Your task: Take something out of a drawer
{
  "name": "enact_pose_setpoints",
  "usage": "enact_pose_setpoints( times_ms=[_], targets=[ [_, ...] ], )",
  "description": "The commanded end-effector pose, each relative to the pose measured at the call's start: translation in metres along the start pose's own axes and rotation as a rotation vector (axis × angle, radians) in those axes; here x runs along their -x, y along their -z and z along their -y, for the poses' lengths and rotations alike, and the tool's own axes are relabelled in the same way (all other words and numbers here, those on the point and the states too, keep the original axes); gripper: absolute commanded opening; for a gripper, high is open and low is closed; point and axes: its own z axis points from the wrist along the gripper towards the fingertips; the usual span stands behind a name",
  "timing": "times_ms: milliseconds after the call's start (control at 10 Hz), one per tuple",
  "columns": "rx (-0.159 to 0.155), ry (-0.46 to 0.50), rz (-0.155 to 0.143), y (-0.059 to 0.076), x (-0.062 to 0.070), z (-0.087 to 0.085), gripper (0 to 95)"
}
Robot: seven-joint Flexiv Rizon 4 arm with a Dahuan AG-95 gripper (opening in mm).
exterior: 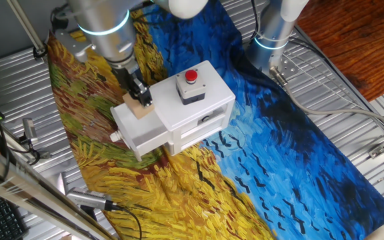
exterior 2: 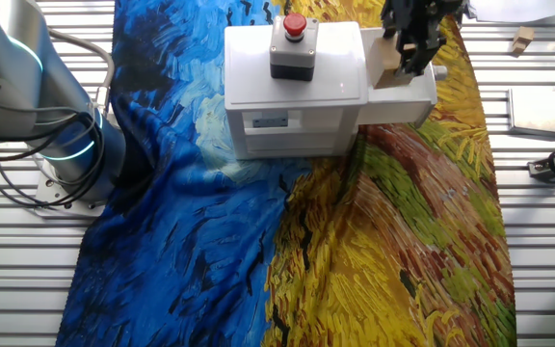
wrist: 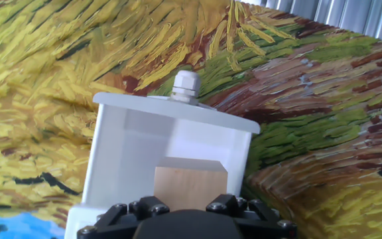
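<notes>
small tan wooden block, roughly cube-shaped, at the open top of the pulled-out upper white drawer, at the far end from the round knob. drawer drawn out to the left of the white box in one fixed view, to the right in the other.

gripper down on the block, dark fingers either side of it; looks pinched on the block, though actual pad contact not resolvable. whether the block rests on the drawer floor or is already raised: cannot tell.

handling judgement:
- light, rigid, no give under squeeze; not fragile.
- plain unfinished wood, likely decent friction, low slip risk.
- best hold: two opposite flat faces, near mid-height, fingers square to faces to avoid twisting out.
- drawer walls close beside the block; straight vertical lift judged safest.

hidden / unclear:
- hand view: fingers in frame at the bottom edge, either side of the block; lower part of block cut off.
- other fixed view: block partly covered by gripper.
- white surface around the block visible, nothing else on it.
- red button unit on top of box, clear of the work.
</notes>
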Motion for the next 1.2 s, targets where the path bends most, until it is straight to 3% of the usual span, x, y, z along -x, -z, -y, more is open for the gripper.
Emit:
enact_pose_setpoints(
  times_ms=[100, 300, 600, 1200],
  targets=[
    [-0.004, 0.020, 0.007, 0.0059, -0.0071, 0.0010, 0.0],
    [-0.003, 0.031, 0.013, 0.0061, -0.0065, 0.0003, 0.0],
    [-0.014, 0.046, -0.005, 0.0058, -0.0046, -0.0012, 0.0],
    [-0.044, -0.037, -0.007, 0.0058, -0.0046, -0.0012, 0.0]
  ],
)
